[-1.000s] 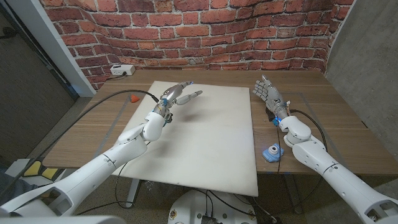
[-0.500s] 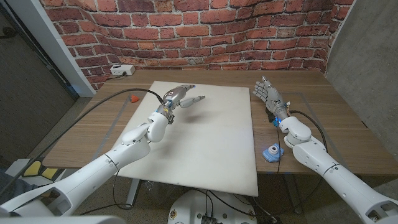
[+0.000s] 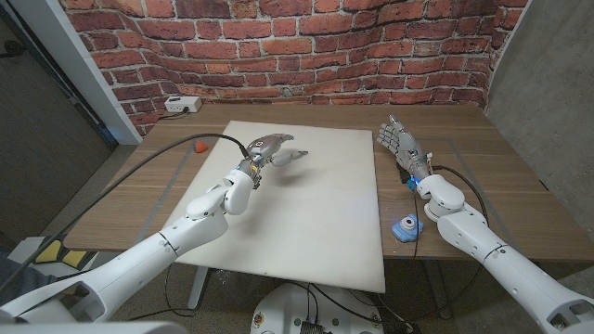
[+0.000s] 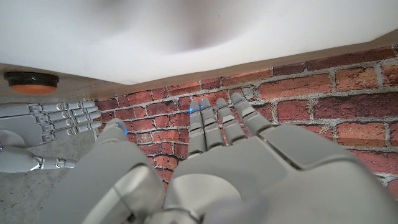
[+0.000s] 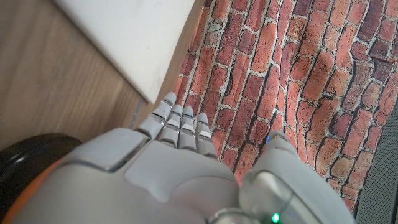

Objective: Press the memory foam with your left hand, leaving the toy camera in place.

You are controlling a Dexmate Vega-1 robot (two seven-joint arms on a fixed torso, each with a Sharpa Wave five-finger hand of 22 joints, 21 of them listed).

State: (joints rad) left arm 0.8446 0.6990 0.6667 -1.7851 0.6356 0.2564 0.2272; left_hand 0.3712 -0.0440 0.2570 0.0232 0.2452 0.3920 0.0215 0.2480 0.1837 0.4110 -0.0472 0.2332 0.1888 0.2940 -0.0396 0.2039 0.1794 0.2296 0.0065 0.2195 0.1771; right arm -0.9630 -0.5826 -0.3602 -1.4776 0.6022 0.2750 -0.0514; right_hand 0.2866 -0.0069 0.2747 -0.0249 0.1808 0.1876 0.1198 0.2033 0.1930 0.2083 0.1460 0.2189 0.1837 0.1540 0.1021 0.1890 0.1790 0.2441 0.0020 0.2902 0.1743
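Foam (image 3: 302,199) is lying as a large white slab across the middle of the wooden counter (image 3: 148,176), smooth and flat, with no dent showing. The left hand (image 3: 276,149) is hovering over the slab's far part, fingers spread and grasping nothing, casting a soft shadow just beneath it. Over the last second this hand has been staying over about the same spot of the slab and tilting palm-down, which suggests it is lining up for the press; contact is probably not yet made. In the left wrist view the fingers (image 4: 214,121) are showing against the brick wall. The right hand (image 3: 399,139) is waiting upright beside the slab's right edge, fingers apart and empty, unchanged. The toy camera (image 3: 406,225), small and blue, is sitting on the counter just off the slab's right edge, near the right forearm, where it has stayed. A small red object (image 3: 199,146) is resting left of the slab.
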